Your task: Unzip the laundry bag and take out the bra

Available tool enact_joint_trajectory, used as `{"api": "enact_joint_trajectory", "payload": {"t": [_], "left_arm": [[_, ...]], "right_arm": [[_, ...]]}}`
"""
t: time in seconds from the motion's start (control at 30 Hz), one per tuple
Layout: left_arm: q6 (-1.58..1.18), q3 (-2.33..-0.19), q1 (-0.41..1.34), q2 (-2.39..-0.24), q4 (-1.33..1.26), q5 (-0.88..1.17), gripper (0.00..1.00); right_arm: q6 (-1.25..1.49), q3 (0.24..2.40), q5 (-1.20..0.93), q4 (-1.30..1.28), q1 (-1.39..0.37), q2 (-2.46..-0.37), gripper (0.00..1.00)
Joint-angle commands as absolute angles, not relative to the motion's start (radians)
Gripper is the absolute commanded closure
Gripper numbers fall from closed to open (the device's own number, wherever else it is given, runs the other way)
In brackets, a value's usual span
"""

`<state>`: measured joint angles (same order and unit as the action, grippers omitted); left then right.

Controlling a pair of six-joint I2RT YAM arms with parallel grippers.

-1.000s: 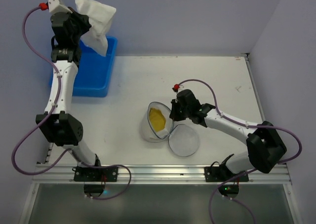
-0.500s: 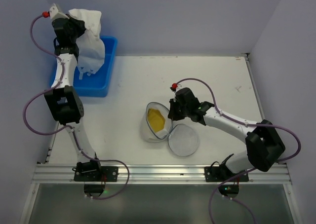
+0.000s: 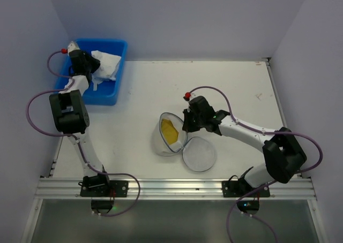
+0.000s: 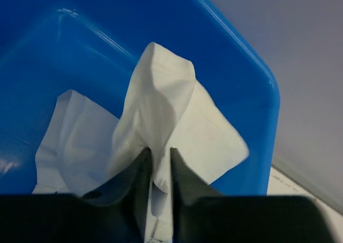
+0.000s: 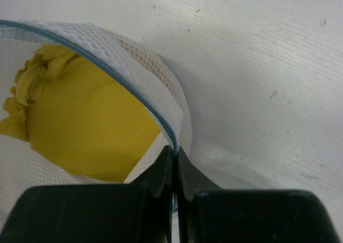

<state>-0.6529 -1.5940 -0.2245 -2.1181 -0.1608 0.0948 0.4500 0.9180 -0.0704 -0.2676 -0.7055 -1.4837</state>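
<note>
Flap: the round mesh flap [image 3: 200, 153] lies flat on the desk [image 3: 241, 88], nearest the arm bases, swung clear of the mouth, so the unzipping looks done.
Laundry bag: the laundry bag [image 3: 161, 138] sits mid-desk just beyond the flap, on its side with the mouth gaping.
Yellow item: a yellow item [image 5: 80, 130] is bunched inside the bag.
Right end effector: the right end effector [image 5: 172, 156] is pinched tight on the bag's rim at the zip line [image 5: 134, 101], probably to pin the bag and hold the mouth open.
Right arm pose: low over the desk, elbow bent, reaching left from its near-right base.
Left arm pose: stretched out along the left edge, wrist tipped down into the far corner.
Left end effector: the left end effector [image 4: 157, 165] has its fingers close together, with a fold of white garment [image 4: 161, 109] nipped between them.
White garment: probably the bra, though its shape is unclear; it is draped into the blue tub [image 3: 115, 88], well apart from the bag, likely for dropping there.
</note>
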Motion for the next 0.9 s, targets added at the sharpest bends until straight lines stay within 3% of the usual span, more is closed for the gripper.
{"api": "enact_joint_trajectory", "payload": {"t": [0.0,0.07,0.1,0.13,0.2,0.3,0.5,0.67,0.83,0.87], "left_arm": [[-0.66,-1.646,-0.253,-2.115,-0.186,0.126,0.71],[-0.655,-1.641,-0.25,-2.091,-0.186,0.132,0.5],[-0.65,-1.628,-0.25,-2.051,-0.187,0.136,0.27],[-0.646,-1.621,-0.247,-2.028,-0.183,0.14,0.2],[-0.621,-1.611,-0.239,-1.95,-0.137,0.127,0.08],[-0.582,-1.569,-0.212,-1.826,-0.074,0.1,0.02],[-0.529,-1.349,-0.005,-1.53,0.087,0.005,0.06],[-0.6,-1.091,0.307,-1.301,0.109,0.051,0.13],[-0.689,-0.971,0.613,-1.152,0.126,0.046,0.3],[-0.712,-0.953,0.652,-1.141,0.127,0.011,0.37]], "right_arm": [[0.433,0.951,-0.068,-0.265,-0.703,-1.47,1.0],[0.434,0.951,-0.063,-0.27,-0.703,-1.463,1.0],[0.434,0.951,-0.06,-0.271,-0.703,-1.457,1.0],[0.434,0.951,-0.058,-0.272,-0.703,-1.454,1.0],[0.433,0.956,-0.048,-0.275,-0.703,-1.451,1.0],[0.428,0.965,-0.04,-0.281,-0.703,-1.442,1.0],[0.423,0.982,-0.014,-0.285,-0.703,-1.439,1.0],[0.434,0.997,-0.023,-0.301,-0.703,-1.44,1.0],[0.454,0.983,-0.012,-0.301,-0.703,-1.414,1.0],[0.459,0.976,-0.012,-0.298,-0.703,-1.41,1.0]]}}
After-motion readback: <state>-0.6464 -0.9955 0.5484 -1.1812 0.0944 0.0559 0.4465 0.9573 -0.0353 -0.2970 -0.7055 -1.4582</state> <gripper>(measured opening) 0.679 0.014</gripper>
